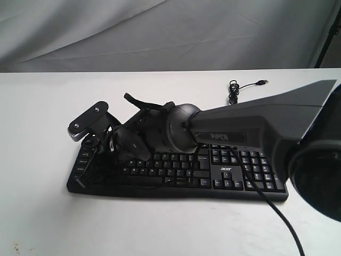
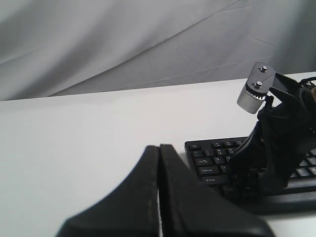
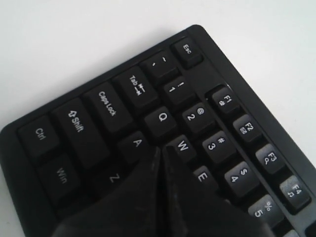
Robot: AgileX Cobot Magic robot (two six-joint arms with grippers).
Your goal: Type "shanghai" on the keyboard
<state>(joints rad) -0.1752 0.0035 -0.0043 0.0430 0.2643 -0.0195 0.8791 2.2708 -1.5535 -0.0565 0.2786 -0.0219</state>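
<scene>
The black keyboard (image 1: 229,173) with white legends and an "acer" logo lies across the white table. My right arm reaches over it to its left end. In the right wrist view my right gripper (image 3: 160,149) is shut and empty, its tip just above the keys (image 3: 101,106), between A and W, hiding the key beneath. The exterior view shows that gripper (image 1: 120,152) low over the left letter keys. My left gripper (image 2: 159,147) is shut and empty. It is held high above the table, pointing nearly level, well away from the keyboard.
The thin black USB cable (image 1: 234,90) lies coiled on the table behind the keyboard. The right arm's bulky link (image 1: 256,128) spans the keyboard's middle. A grey cloth backdrop (image 1: 160,32) hangs behind the table. The right wrist's camera (image 2: 256,89) shows near the left gripper.
</scene>
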